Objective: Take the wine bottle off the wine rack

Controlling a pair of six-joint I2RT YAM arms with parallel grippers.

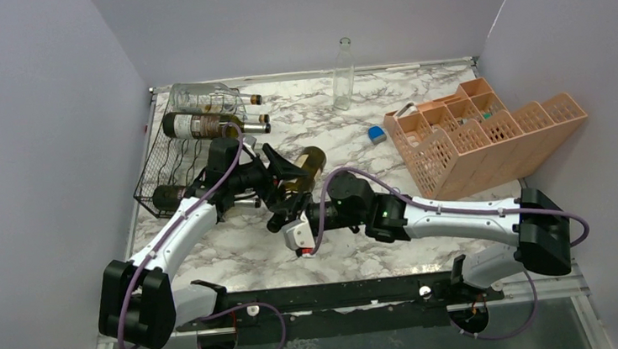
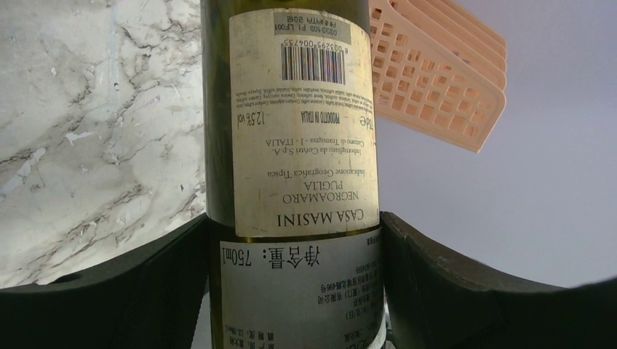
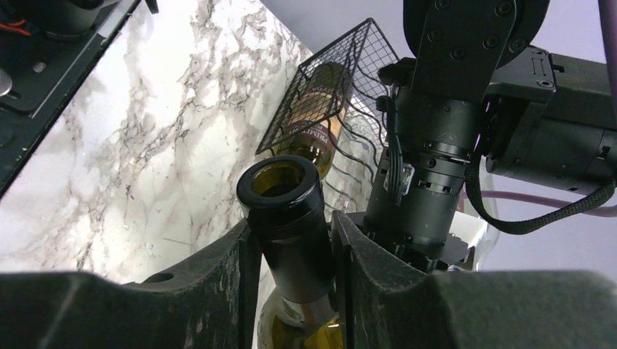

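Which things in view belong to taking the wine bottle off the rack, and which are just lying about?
Belongs to the job:
dark green glass wine bottle with cream label, body in the left gripper, neck in the right gripper; black wire-mesh metal rack, holding other bottles.

Just lying about:
upright clear glass bottle; salmon-orange plastic compartment crate; small blue object.

White marble-look tabletop (image 1: pixel 236 252) with grey veins. The black wire wine rack (image 1: pixel 161 166) sits at the far left, right up by the wall. A clear glass bottle (image 1: pixel 342 74) stands upright at the far edge, about the middle. The salmon-orange crate (image 1: pixel 480 138) stands on the right, with a small blue thing (image 1: pixel 377 134) just off its left end.
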